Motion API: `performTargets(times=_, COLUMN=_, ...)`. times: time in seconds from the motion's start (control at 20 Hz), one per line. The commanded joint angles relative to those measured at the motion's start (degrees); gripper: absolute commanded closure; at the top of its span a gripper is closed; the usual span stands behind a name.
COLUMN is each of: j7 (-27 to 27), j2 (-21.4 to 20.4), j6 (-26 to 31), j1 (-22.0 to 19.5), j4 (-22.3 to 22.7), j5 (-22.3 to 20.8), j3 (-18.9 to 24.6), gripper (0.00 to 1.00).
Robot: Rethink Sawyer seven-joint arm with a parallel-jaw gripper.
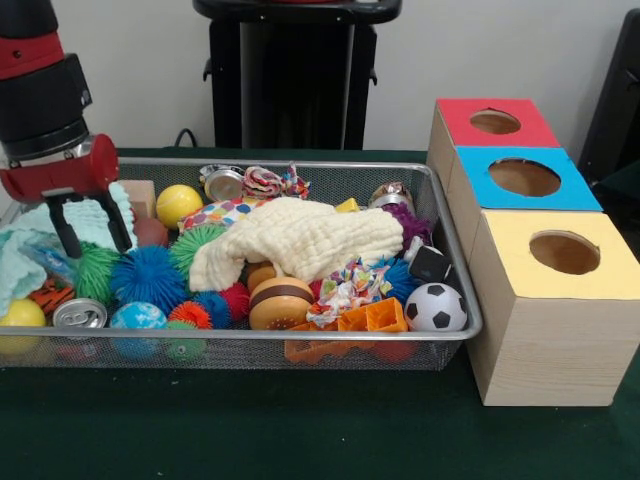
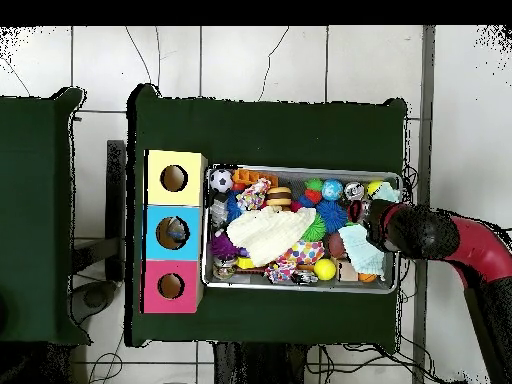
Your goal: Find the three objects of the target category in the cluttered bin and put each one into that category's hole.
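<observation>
You have the gripper (image 1: 91, 232) hanging over the left end of the wire bin (image 1: 455, 262) in the front view, its two black fingers (image 1: 67, 230) spread apart and holding nothing, their tips just above a pale teal cloth (image 1: 28, 245). The bin sits on the green surface (image 1: 300, 430), packed with toys: a cream cloth (image 1: 305, 238) draped across the middle, a yellow ball (image 1: 178, 204) behind it, a blue spiky ball (image 1: 148, 277), a toy burger (image 1: 281, 302), a soccer ball (image 1: 435, 308) at the right front corner and a silver can (image 1: 80, 314) at the left front. Just beside the bin's right end stand three wooden boxes with holes: red (image 1: 495, 122), blue (image 1: 524, 178) and yellow (image 1: 563, 252). You cannot tell which category is the target.
</observation>
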Motion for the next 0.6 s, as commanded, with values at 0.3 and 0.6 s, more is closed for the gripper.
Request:
performTargets(times=0.3, j7=-20.09, j2=1.77, j6=4.83, j1=-1.07, j4=-4.82, j5=-1.26, j3=1.03, gripper=0.00)
performTargets(times=0.6, j7=-20.08, j2=1.49, j6=4.00, j1=-1.20, j4=-5.30, j5=-1.72, j3=0.58, gripper=0.00)
